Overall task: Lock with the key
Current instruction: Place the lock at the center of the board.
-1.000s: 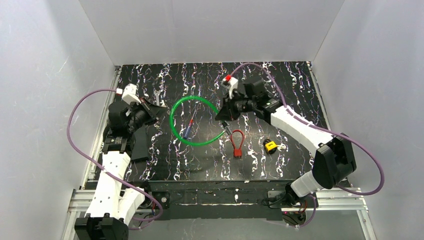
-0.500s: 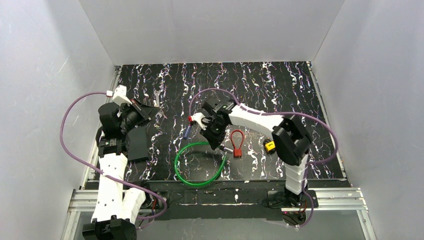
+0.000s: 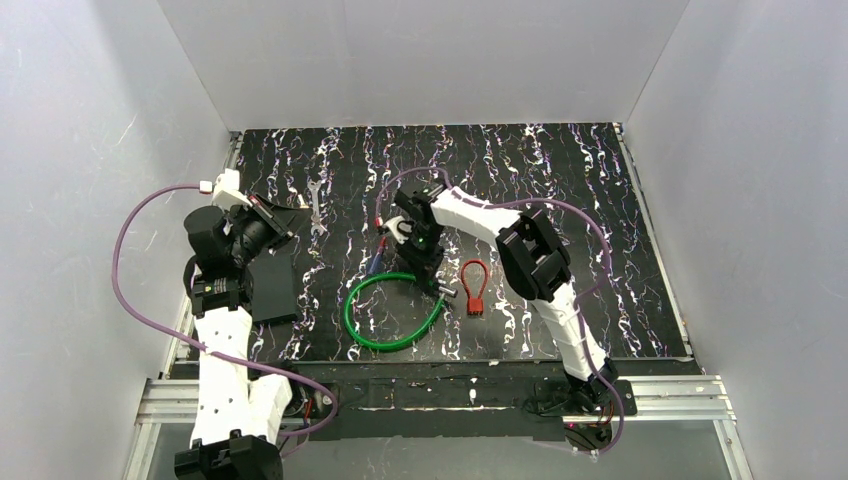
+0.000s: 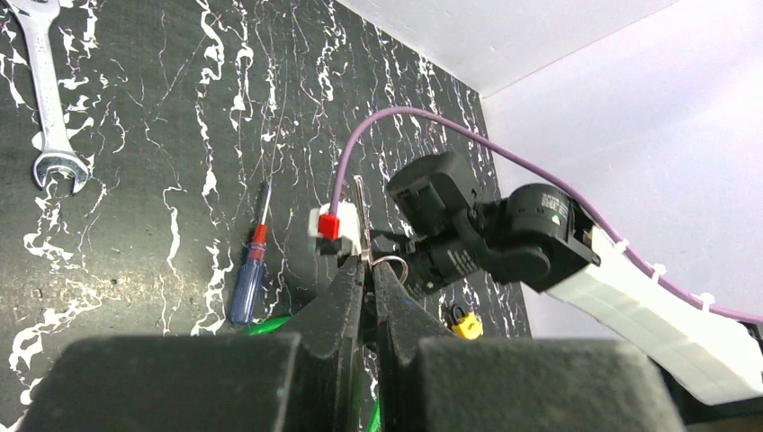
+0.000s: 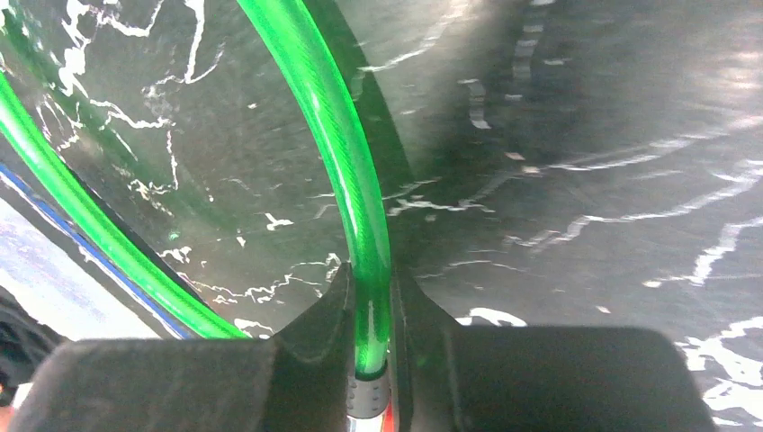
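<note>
Near the desk (image 3: 600, 180) centre, the right gripper (image 5: 371, 310) is down low, fingers pinching the green cable lock just above its metal end fitting. The loop lies flat, w/ the blue-handled screwdriver (image 3: 377, 262) at its far edge and the red loop piece (image 3: 473, 283) to the right. The left gripper (image 4: 368, 268) is up off the desk, fingers pressed together on the key (image 4: 359, 216), blade poking out. The lock (image 4: 463, 324) is the green loop in the right gripper, in plain sight in the top view. The spanner (image 3: 316, 205) lies nr the left gripper.
</note>
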You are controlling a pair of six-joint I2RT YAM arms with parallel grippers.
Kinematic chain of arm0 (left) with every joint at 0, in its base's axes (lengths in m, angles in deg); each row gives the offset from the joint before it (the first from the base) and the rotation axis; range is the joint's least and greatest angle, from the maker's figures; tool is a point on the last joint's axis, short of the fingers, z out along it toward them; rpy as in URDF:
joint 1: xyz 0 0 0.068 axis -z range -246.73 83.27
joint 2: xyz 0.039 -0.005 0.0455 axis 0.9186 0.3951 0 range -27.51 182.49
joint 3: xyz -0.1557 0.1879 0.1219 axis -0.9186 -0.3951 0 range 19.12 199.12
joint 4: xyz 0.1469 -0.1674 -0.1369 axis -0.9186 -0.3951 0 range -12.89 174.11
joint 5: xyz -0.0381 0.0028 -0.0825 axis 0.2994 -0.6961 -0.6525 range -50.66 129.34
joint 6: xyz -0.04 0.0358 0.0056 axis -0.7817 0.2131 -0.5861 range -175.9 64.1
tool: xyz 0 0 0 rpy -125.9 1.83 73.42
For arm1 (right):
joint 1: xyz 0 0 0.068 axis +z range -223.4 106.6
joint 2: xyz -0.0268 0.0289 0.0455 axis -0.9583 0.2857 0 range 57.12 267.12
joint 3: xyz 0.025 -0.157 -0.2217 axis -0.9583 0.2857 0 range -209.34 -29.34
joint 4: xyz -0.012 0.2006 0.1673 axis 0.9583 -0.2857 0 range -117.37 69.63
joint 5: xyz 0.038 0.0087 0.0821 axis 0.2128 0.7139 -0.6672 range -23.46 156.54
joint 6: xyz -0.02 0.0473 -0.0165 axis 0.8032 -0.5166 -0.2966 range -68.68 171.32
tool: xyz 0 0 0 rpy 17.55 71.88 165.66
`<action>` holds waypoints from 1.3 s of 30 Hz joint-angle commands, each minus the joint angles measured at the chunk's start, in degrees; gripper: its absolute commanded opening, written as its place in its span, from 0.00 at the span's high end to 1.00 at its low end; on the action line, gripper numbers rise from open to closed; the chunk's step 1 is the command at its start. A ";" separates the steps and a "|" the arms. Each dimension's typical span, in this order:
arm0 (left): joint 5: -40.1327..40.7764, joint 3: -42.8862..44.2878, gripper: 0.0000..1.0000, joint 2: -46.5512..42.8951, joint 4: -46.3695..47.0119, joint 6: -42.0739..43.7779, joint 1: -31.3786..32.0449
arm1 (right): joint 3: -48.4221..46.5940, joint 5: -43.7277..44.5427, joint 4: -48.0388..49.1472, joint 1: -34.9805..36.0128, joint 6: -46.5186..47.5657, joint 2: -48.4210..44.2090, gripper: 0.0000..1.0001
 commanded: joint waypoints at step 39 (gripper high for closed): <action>-2.05 -0.03 1.00 3.88 0.27 3.04 -2.34 | 22.27 -6.47 30.35 -5.01 -31.96 -16.03 0.36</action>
